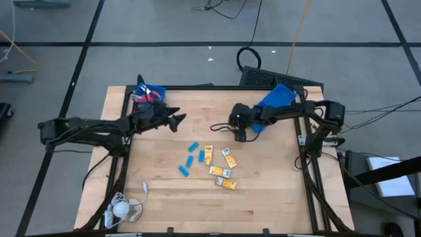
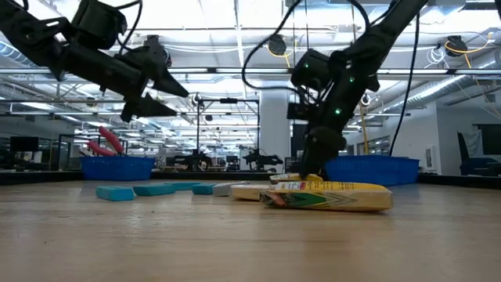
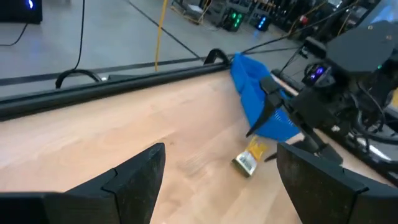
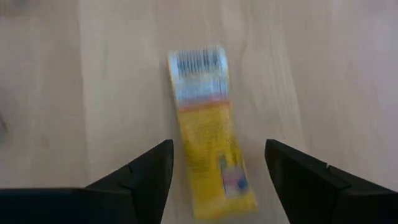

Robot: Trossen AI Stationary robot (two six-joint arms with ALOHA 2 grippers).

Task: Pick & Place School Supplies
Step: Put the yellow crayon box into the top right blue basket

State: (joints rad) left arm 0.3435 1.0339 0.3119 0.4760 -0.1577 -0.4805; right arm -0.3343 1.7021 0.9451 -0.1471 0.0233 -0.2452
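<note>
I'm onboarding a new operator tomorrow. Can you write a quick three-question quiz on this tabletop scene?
1. True or false: the right gripper is clamped shut on a yellow packet.
2. Which arm reaches toward the table's middle from beside the blue bin at the far right corner? A) left B) right
3. Fill in: red-handled scissors lie in the bin at the far ____ corner.

Key:
1. False: its fingers are spread, with the packet lying on the table between them.
2. B. The left gripper, also open, hovers above the table.
3. Left.
</note>
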